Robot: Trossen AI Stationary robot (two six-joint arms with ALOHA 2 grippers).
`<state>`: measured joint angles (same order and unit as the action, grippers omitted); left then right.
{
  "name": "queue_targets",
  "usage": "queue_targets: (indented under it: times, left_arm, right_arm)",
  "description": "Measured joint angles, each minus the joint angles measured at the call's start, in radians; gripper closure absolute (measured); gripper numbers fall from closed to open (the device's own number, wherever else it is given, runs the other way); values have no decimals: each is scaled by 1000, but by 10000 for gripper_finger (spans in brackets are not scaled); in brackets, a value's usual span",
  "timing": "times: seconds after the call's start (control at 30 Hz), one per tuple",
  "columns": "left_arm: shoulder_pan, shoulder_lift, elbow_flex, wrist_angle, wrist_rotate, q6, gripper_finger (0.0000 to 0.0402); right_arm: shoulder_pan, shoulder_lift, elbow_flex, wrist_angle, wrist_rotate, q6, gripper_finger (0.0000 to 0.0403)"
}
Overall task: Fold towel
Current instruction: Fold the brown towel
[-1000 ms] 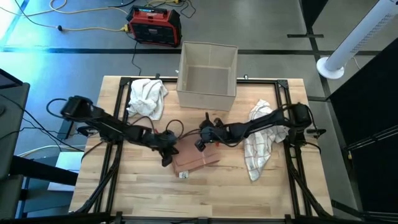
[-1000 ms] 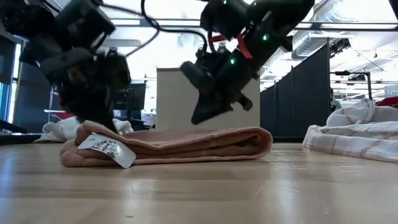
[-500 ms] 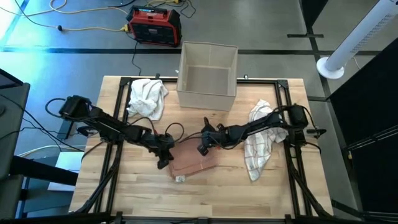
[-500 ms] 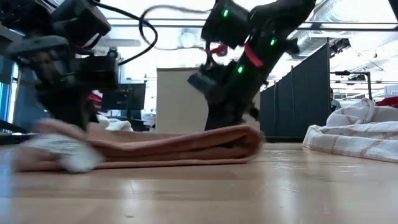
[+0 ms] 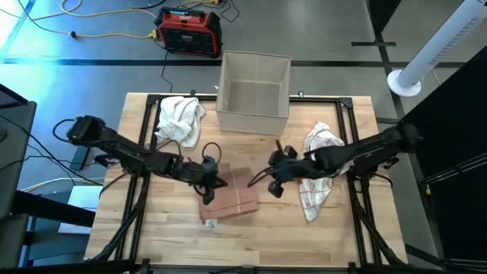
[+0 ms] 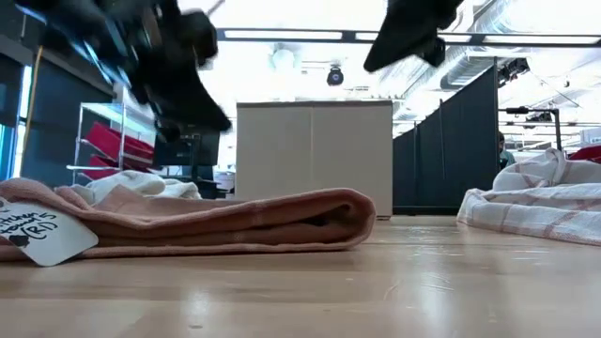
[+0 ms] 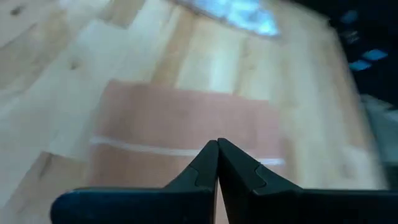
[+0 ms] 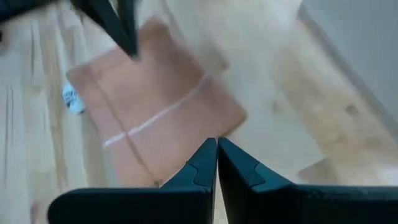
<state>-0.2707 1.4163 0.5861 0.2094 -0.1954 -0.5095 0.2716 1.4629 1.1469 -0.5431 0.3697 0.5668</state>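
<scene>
A salmon-pink towel [image 5: 232, 200] lies folded flat on the wooden table, with a white tag [image 5: 211, 223] at its near-left corner. In the low view it is a low, thick stack [image 6: 207, 221] with the tag [image 6: 42, 235] in front. My left gripper [image 5: 208, 190] is shut and hovers over the towel's left edge; its wrist view shows the shut tips [image 7: 217, 142] above the pink cloth [image 7: 186, 124]. My right gripper [image 5: 274, 186] is shut too, raised just right of the towel [image 8: 155, 118]. In the low view both grippers [image 6: 183, 89] [image 6: 404, 38] hang clear above the stack.
A beige open box [image 5: 254, 91] stands at the table's far edge. A crumpled white towel [image 5: 179, 120] lies far left, and a white checked towel [image 5: 318, 171] lies on the right under my right arm. Black frame rails [image 5: 144, 152] run along both sides.
Both grippers have risen off the folded towel. My right gripper has drawn back toward the table's right edge, away from the towel. The towel has slid a little toward the near-left, so its tag now lies nearer the near edge.
</scene>
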Motion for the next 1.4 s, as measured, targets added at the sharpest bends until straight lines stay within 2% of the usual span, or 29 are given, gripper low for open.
queue_targets:
  times: [0.1, 0.17, 0.27, 0.5, 0.73, 0.93, 1.13, 1.4]
  left_arm:
    - [9, 112, 0, 52, 37, 12, 402]
    - [6, 168, 0, 62, 114, 4, 402]
    - [-24, 197, 0, -21, 221, -6, 402]
    - [-135, 74, 2, -372, 323, -27, 402]
    - [-220, -67, 0, -715, 338, -38, 402]
    - [-251, -94, 0, -865, 340, -97, 402]
    - [-288, -88, 0, -902, 351, -268, 402]
    - [-434, -88, 0, -915, 384, -565, 402]
  right_arm:
    - [4, -21, 0, 0, 38, -18, 403]
    - [4, -21, 0, -6, 40, -16, 403]
    - [5, -21, 0, -15, 38, -13, 403]
    - [11, -21, 0, -67, 31, 11, 403]
    - [11, -21, 0, -78, 42, 9, 403]
    - [11, -21, 0, -79, 51, 1, 403]
    - [12, -21, 0, -82, 61, 1, 403]
    - [33, -21, 0, -110, 118, 12, 403]
